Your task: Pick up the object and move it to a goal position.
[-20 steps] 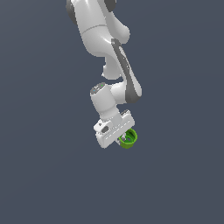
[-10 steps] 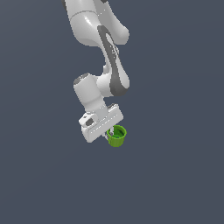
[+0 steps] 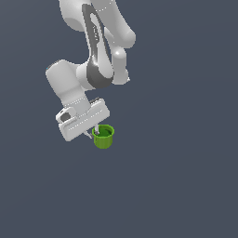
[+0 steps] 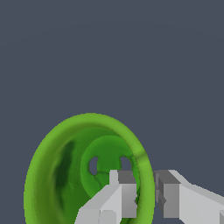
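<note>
The object is a small bright green cup [image 3: 104,136] with a thick rim and a darker inside. It hangs just under my white gripper [image 3: 94,132] in the exterior view. In the wrist view the cup [image 4: 65,170] fills the lower part of the picture, open side toward the camera. My gripper [image 4: 143,196] is shut on the cup's rim: one finger [image 4: 119,197] is inside the cup, the other finger [image 4: 175,194] is outside the wall. The cup is held off the ground and tilted.
The white arm [image 3: 93,56] reaches down from the top of the exterior view. Around it is only a plain dark grey-blue background.
The arm has swung toward the exterior view's left with the cup in its grip. The cup has stayed between the fingers.
</note>
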Controlling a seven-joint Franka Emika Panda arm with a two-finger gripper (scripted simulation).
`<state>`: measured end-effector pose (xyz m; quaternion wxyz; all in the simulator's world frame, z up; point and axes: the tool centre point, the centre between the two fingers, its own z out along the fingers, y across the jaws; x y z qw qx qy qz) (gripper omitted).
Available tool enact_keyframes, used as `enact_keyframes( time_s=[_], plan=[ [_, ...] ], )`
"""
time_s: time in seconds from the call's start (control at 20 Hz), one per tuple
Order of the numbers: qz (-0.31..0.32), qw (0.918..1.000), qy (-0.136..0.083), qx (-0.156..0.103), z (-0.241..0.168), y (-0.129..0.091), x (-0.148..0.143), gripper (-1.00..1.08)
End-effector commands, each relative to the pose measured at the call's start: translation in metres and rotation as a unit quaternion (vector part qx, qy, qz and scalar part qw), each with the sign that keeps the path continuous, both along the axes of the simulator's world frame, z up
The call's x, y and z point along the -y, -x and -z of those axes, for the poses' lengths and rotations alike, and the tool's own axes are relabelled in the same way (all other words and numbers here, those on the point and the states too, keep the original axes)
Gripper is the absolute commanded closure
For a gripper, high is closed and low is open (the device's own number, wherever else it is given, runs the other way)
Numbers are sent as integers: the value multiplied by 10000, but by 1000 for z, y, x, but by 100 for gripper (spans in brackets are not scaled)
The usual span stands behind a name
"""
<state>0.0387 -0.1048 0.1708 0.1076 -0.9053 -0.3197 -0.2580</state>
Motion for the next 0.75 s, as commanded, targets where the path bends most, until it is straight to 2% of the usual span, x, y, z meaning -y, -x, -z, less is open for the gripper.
enact_keyframes(
  time_s=[0.0, 0.4, 0.7],
  plan=[
    [-7, 10000, -2, 7, -14, 3, 20, 108],
    [-2, 10000, -8, 8, -40, 8, 62, 108],
    [-2, 10000, -8, 8, -46, 9, 71, 108]
  ],
)
